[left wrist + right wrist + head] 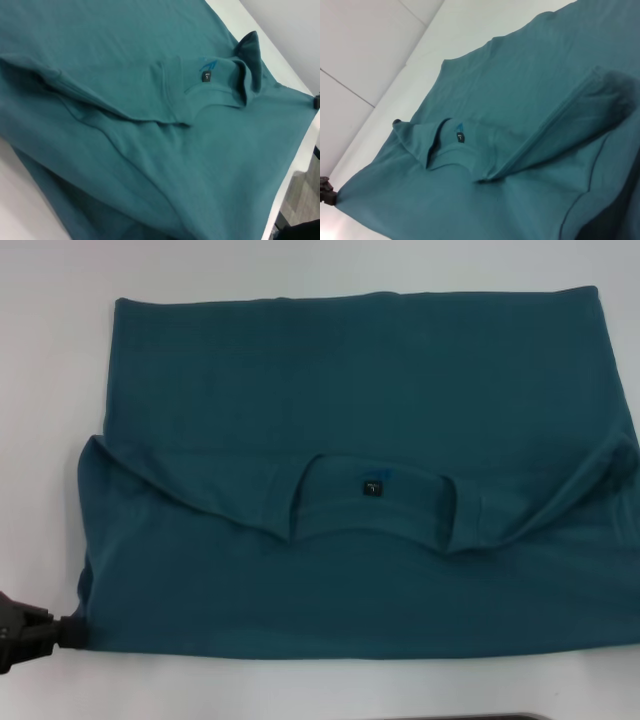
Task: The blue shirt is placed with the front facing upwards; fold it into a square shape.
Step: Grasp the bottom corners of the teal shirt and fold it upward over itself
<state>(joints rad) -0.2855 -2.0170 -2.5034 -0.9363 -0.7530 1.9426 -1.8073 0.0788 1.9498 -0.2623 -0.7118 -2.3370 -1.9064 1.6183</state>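
The blue shirt (pixel 350 390) lies on the white table (pixel 40 360) with its near edge held up, and fills most of the head view. Its collar (pixel 372 515), with a small dark neck label (pixel 372 487), sits at the middle, and a folded layer covers the far half. Slanting folds run out from the collar to both sides. My left gripper (pixel 68 632) is at the shirt's near left corner, shut on the cloth edge; the right wrist view shows it too (pixel 327 193). A dark piece at the shirt's opposite near corner, seemingly my right gripper (pixel 316 101), shows only in the left wrist view.
White table surface borders the shirt on the far side and the left. A dark strip (pixel 470 717) lies at the near table edge. The floor (pixel 300 195) shows beyond the table edge in the left wrist view.
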